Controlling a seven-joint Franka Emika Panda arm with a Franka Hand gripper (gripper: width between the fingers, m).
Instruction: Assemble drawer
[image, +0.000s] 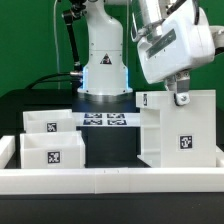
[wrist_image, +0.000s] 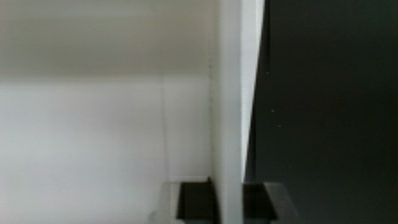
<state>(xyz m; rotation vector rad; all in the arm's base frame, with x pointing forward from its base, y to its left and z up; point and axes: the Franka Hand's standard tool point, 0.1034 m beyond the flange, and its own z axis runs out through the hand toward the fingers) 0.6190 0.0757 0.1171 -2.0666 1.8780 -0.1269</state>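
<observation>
gripper (image: 181, 98) pinched narrow on housing (image: 180, 135) top wall edge | housing at exterior view's right, 2 trays (image: 48, 157) beside it | light, stiff, slick plastic (a judgement); hold by thin walls, squarely

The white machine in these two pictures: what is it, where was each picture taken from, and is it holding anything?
It is a robot arm standing at the back of a black table, and it ends in a two-finger pincer. The exterior view comes from a camera off the arm. The wrist view comes from a camera on the wrist, looking along the fingers. On the table are a tall white drawer housing, a farther tray, a nearer tray, a flat marker board and a low border wall. The pincer is shut on the thin top edge of the housing's wall, which the wrist view shows running between the fingers.
</observation>
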